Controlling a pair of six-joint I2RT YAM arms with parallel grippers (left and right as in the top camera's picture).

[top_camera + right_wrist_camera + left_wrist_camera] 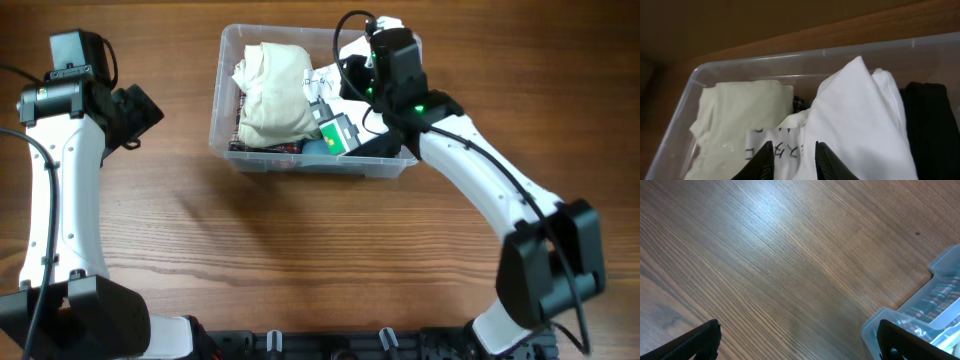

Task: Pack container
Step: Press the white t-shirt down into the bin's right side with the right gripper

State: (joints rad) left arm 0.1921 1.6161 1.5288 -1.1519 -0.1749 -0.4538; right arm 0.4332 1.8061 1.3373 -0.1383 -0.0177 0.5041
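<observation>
The clear plastic container (300,28) stands at the table's far middle, holding a cream cloth (270,90) and a white printed garment (325,85). My right gripper (352,85) is above the container. In the right wrist view its fingers (794,150) are close together above the white printed garment (855,110), beside the cream cloth (735,115). My left gripper (797,330) is wide open and empty over bare table, left of the container's corner (872,325).
A black cloth (927,125) lies at the container's right end. A dark patterned fabric (262,146) shows through the front wall. The wooden table (300,250) spreads in front and to the left.
</observation>
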